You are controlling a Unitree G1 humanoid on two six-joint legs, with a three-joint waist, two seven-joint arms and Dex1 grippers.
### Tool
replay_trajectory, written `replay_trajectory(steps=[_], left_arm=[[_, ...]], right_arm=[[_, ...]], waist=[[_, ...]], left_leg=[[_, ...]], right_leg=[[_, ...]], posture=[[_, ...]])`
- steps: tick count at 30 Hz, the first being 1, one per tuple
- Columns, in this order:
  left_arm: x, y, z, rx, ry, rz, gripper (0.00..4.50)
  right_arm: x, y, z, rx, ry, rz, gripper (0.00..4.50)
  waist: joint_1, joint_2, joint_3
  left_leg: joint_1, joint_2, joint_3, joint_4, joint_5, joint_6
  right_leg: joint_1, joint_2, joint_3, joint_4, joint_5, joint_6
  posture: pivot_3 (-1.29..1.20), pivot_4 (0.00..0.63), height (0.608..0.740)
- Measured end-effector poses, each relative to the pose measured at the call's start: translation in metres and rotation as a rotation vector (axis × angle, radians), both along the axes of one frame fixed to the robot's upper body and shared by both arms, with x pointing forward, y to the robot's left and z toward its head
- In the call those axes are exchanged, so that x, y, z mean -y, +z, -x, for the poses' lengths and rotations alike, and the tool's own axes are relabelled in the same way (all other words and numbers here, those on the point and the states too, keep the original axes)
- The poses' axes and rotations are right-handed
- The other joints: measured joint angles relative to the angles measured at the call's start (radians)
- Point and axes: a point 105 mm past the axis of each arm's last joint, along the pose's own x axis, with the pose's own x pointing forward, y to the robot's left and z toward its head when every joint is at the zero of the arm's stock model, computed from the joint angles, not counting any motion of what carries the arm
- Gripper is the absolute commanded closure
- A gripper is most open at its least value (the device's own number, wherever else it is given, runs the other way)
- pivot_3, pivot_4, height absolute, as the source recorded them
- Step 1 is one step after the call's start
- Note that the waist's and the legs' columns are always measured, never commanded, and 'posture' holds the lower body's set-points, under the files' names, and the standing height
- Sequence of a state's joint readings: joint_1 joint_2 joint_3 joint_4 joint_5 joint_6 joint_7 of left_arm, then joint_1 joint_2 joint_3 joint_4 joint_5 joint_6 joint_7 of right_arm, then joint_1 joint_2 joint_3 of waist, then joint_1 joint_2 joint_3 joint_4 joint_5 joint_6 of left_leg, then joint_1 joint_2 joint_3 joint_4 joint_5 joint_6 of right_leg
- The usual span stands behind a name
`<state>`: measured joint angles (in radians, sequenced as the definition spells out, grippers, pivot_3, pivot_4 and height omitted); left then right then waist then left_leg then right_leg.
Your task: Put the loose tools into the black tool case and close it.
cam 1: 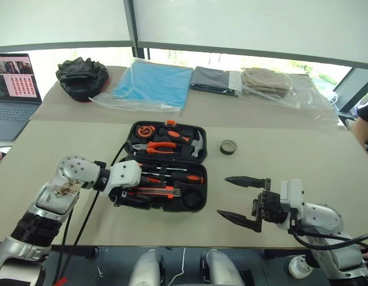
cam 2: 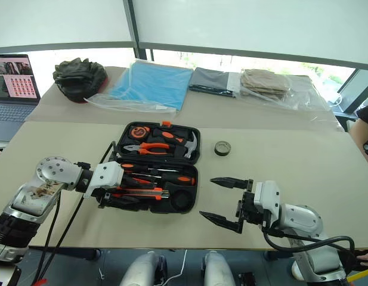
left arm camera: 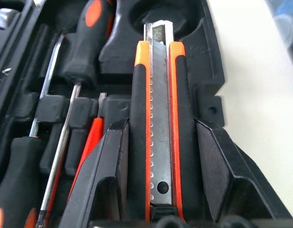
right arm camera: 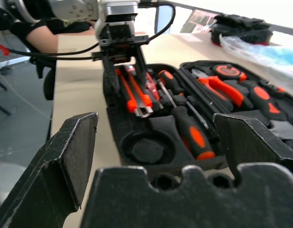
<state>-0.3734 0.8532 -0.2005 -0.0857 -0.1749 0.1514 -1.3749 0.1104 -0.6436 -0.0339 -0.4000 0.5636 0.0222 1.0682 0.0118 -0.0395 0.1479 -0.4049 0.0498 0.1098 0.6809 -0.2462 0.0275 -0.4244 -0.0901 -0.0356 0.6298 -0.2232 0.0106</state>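
Observation:
The black tool case (cam 1: 191,204) lies open mid-table, with pliers and a hammer in its far half. My left gripper (left arm camera: 160,126) reaches in from the left over the near half. It is open around the orange-and-black utility knife (cam 1: 157,190), which lies along the near slots. Beside the knife sit two screwdrivers (cam 1: 179,177) and a thin orange pointed tool (left arm camera: 87,142). The small dark tape roll (cam 1: 229,146) stands loose on the table right of the case. My right gripper (cam 1: 223,196) hovers open to the right of the case, pointing at it, with nothing between its fingers.
A laptop (cam 1: 14,89) sits at the far left. Along the back lie a black fabric bundle (cam 1: 81,77), a blue sheet in plastic (cam 1: 154,83), a grey folded cloth (cam 1: 213,79) and a beige one (cam 1: 267,80). A person (cam 1: 367,122) is at the right edge.

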Motion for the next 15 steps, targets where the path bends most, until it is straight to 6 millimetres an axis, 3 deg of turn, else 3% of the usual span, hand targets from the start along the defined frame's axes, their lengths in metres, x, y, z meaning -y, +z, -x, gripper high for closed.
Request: replay_trajectory(steps=[15], left_arm=[[-0.0068, -0.0015, -0.0038, -0.010, -0.044, -0.104, 2.93]], right_arm=[[0.0005, 0.0049, -0.0015, 0.019, -0.003, -0.005, 0.00]], waist=[[0.000, 0.000, 0.000]], left_leg=[[0.001, 0.000, 0.000, 0.000, 0.000, 0.000]], right_leg=[[0.001, 0.000, 0.000, 0.000, -0.001, 0.001]], posture=[[0.00, 0.150, 0.740]])
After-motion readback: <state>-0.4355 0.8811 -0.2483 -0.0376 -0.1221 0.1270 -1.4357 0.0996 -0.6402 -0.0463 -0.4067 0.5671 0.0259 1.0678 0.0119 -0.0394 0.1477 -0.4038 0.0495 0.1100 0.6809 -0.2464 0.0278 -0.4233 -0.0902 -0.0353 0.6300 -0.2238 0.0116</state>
